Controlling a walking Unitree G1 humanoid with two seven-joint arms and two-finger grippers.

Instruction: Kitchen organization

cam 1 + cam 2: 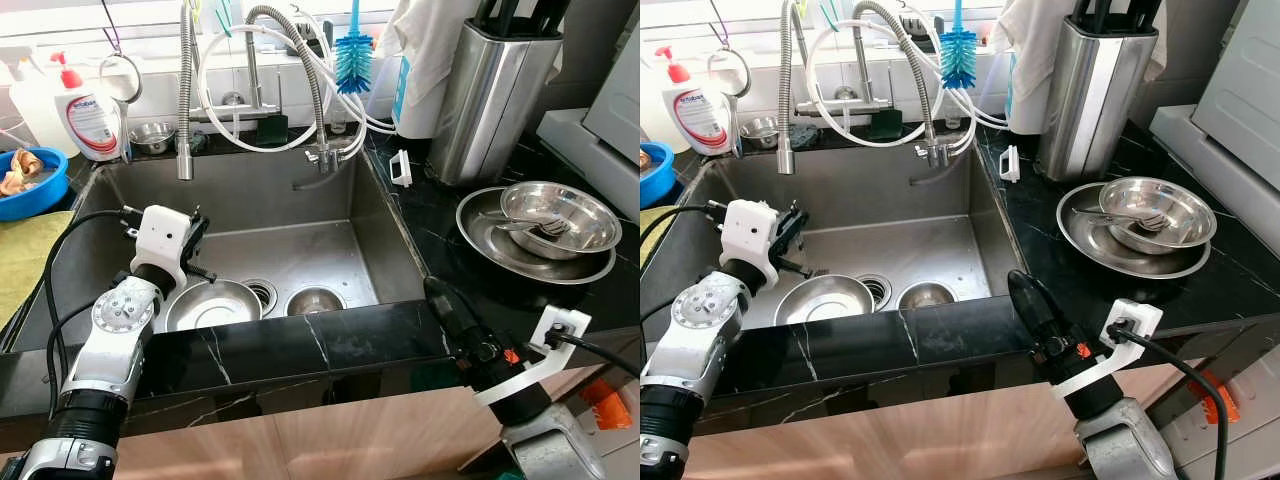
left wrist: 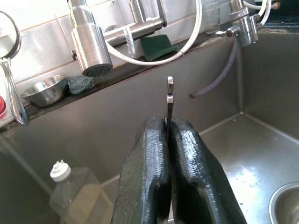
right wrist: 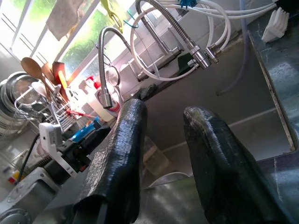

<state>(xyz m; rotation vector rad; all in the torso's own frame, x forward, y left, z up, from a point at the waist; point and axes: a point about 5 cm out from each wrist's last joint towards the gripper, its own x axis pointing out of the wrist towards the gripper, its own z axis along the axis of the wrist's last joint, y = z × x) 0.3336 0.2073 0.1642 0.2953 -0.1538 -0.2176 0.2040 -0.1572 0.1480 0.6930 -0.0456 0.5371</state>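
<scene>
Two grippers are positioned at the steel sink (image 1: 372,232), which serves as the reference point. The left gripper (image 2: 169,140) is held inside the basin, over its left half; its black fingers (image 2: 148,177) are pressed together on the thin handle of a metal utensil (image 2: 169,100), whose end projects beyond the fingertips toward the back wall of the sink. Which kind of utensil it is cannot be told — the working end is hidden. Below this gripper, a steel bowl (image 1: 212,304) lies on the sink floor, just beside the drain (image 1: 260,293). A clear plastic bottle (image 2: 74,193) stands in the basin's left corner. The right gripper (image 3: 163,154) is held at the sink's front right corner, above the black counter edge (image 1: 300,345), with its fingers spread apart and nothing between them. Right of the sink, a steel dish (image 1: 560,216) is stacked on a plate (image 1: 485,240).
</scene>
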